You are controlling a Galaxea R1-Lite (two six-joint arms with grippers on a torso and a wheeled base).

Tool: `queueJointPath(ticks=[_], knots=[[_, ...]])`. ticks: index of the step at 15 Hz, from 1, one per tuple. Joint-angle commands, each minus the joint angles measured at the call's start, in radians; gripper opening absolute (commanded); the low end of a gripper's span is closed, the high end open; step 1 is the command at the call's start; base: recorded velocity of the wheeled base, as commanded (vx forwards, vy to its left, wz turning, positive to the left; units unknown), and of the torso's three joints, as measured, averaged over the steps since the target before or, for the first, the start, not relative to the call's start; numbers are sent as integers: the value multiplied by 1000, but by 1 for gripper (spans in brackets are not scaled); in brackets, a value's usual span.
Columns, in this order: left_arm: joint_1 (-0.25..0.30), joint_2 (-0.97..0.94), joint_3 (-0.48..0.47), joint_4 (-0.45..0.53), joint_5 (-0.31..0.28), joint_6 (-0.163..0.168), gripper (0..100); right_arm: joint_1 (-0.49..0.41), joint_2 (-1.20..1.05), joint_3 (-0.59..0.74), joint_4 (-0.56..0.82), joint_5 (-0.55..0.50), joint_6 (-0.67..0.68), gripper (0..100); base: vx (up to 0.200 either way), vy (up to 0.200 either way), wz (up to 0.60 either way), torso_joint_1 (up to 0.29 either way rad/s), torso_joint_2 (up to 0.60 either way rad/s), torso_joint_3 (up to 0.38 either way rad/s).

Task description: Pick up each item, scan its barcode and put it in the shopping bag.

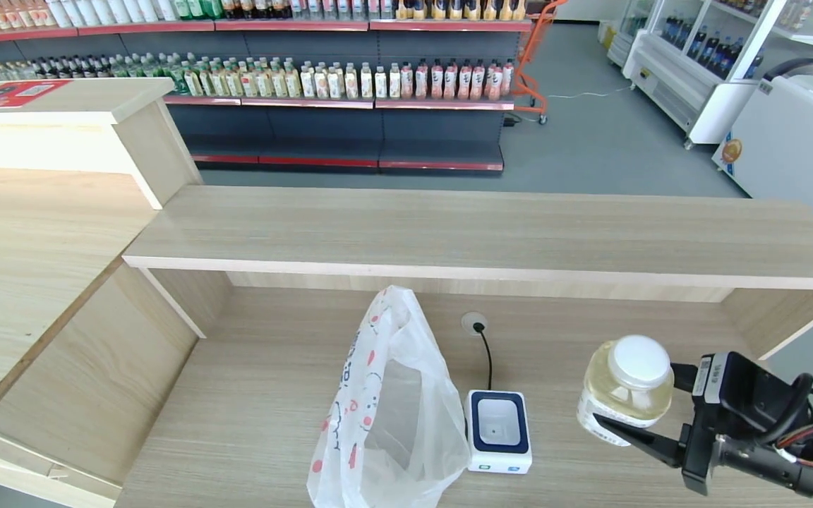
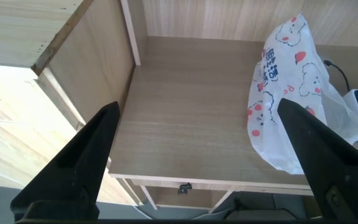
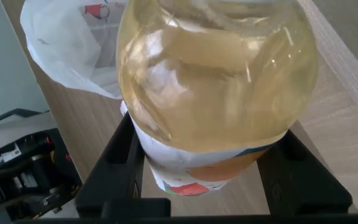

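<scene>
Right pincer (image 1: 632,413) is closed on the bottle (image 1: 625,386), one finger on each side of the lower body at the label band. In the right wrist view both black fingers (image 3: 114,168) press against the label on opposite sides, with no gap at the contact.

The bottle is squat and clear with pale yellow liquid and a white cap (image 1: 638,361). It's roughly upright with the cap up, and it looks lifted off the surface (image 1: 272,395), though I can't tell by how much. It sits at the right of the scene, to the right of the scanner (image 1: 497,430) and apart from it.

Left pincer (image 2: 197,162) is spread wide, holding and touching nothing. It hangs over the near-left part of the surface, left of the bag.

The shopping bag (image 1: 385,409) stands on the surface in the middle, a white plastic bag with red print and its mouth open toward the near side. Its right side is just beside the scanner, maybe brushing it; contact isn't clear. I can see nothing inside it from the head view.

The scanner is a white box with a dark-framed window facing up. Its black cable (image 1: 485,353) runs to the far side into a grommet hole (image 1: 473,323) in the surface.

A raised ledge (image 1: 491,233) runs across the far side of the surface. Beyond it are store shelves (image 1: 343,77) stocked with drinks.
</scene>
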Motion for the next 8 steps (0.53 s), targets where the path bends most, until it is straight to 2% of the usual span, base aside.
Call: queueJointPath(ticks=[1,5,8], knots=[[1,0,0,1,-1,-1,100,-12,55,40,-1,-3,-2,0,0,0,0,0,0,0],[1,0,0,1,-1,1,100,-15,181,34,-12,1,-25,0,0,0,0,0,0,0],[1,0,0,1,-1,-1,100,-38,391,14,-154,142,-181,0,0,0,0,0,0,0]])
